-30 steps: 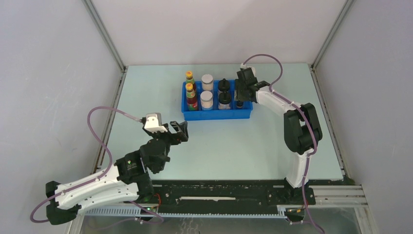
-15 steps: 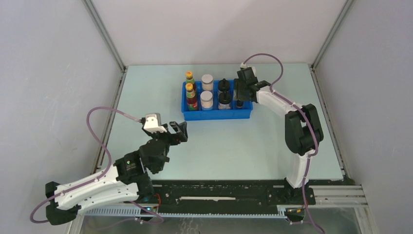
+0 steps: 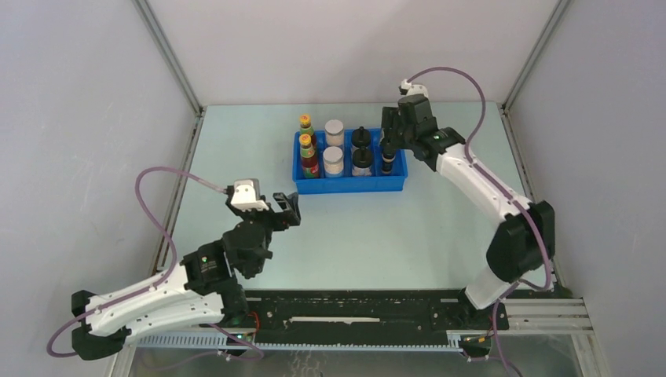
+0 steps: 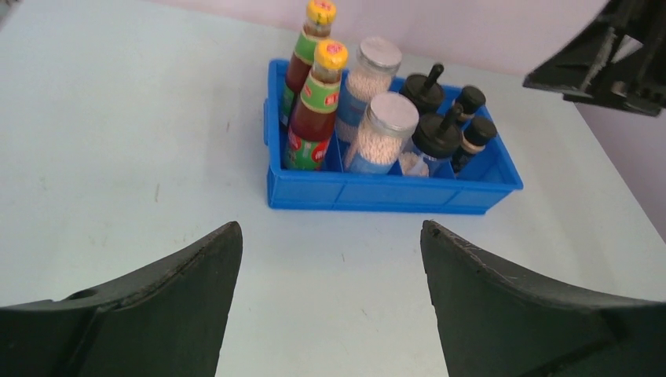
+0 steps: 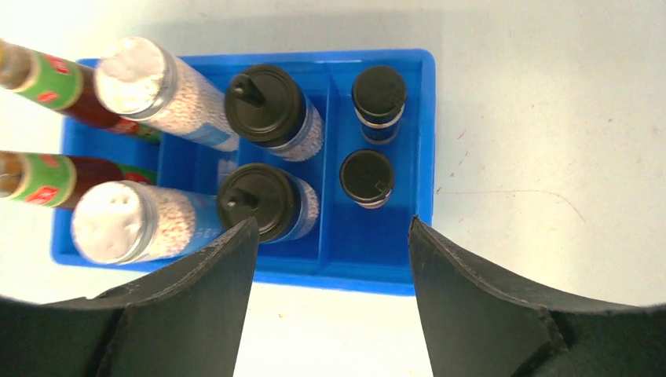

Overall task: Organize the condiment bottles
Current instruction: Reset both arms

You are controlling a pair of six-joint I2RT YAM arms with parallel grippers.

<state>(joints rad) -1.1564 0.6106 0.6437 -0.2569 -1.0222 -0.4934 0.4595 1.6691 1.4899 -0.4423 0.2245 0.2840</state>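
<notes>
Tiny vials light, stiff, slick (probably glass): pinch body just under top; right fingers spread, empty, over blue tray; left fingers spread, empty, over desk.

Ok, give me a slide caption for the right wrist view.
Open right gripper above blue tray holding eight condiment bottles in pairs.

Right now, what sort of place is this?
Likely a robot lab workcell: pale table, blank wall panels in metal framing, left arm and right arm bolted at the near edge.
</notes>
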